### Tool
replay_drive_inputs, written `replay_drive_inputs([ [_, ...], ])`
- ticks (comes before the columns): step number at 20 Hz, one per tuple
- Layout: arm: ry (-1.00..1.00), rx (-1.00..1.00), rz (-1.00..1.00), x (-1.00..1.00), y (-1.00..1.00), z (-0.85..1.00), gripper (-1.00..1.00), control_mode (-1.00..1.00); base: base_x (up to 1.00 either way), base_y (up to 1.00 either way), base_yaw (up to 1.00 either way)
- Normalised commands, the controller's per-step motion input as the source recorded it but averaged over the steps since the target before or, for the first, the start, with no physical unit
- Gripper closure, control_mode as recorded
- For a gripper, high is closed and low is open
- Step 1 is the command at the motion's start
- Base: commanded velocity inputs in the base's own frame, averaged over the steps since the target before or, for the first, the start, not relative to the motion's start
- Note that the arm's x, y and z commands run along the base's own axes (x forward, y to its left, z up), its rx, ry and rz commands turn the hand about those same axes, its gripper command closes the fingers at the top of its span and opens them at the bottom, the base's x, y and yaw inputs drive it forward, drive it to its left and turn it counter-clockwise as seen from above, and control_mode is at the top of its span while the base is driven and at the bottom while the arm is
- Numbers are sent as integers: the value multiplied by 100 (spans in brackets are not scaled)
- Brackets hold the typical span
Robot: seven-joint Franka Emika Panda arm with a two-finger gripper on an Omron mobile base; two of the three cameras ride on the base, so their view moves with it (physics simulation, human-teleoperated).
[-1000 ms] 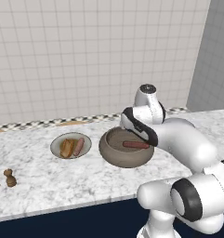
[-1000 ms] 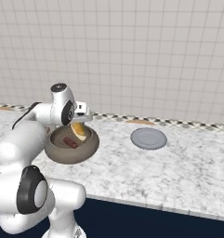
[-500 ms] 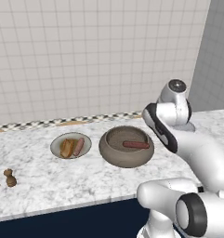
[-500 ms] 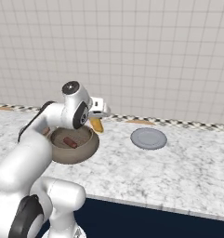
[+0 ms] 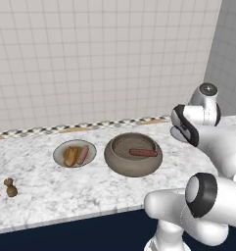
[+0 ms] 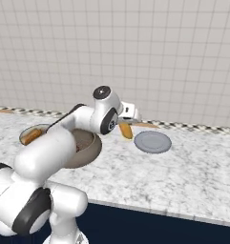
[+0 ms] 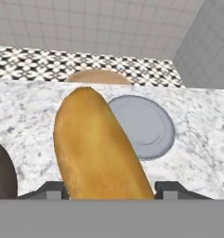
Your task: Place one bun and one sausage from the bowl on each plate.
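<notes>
My gripper (image 6: 126, 124) is shut on a golden bun (image 6: 126, 130), held in the air just left of the plain bluish-grey plate (image 6: 152, 142). In the hand view the bun (image 7: 99, 148) stands between my fingertips (image 7: 52, 189), with that bare plate (image 7: 146, 125) beyond it to the right. The deep brown bowl (image 5: 133, 156) holds one sausage (image 5: 143, 153); the arm partly covers the bowl (image 6: 88, 145) in the right base view. The plate with the brownish centre (image 5: 60, 149) carries a bun (image 5: 70, 156) and a sausage (image 5: 82, 154).
Two small brown shakers (image 5: 11, 188) stand near the counter's front left edge. A checkered strip (image 7: 48, 65) runs along the tiled back wall, and a grey side wall (image 5: 227, 54) closes the right end. A tan round patch (image 7: 98, 76) lies behind the plain plate.
The arm has swung right from above the bowl, carrying the bun out of it and across to the plain plate's left side. One sausage stays in the bowl.
</notes>
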Motion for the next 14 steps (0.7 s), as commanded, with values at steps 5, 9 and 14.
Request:
replay_drive_inputs([
  [5, 0, 0, -6, 31, -73, -18, 100, -100, 0, 0, 0],
  [9, 0, 0, 0, 18, -39, -32, 100, -100, 0, 0, 0],
  [14, 4, 0, 0, 31, -16, -36, 100, -100, 0, 0, 0],
])
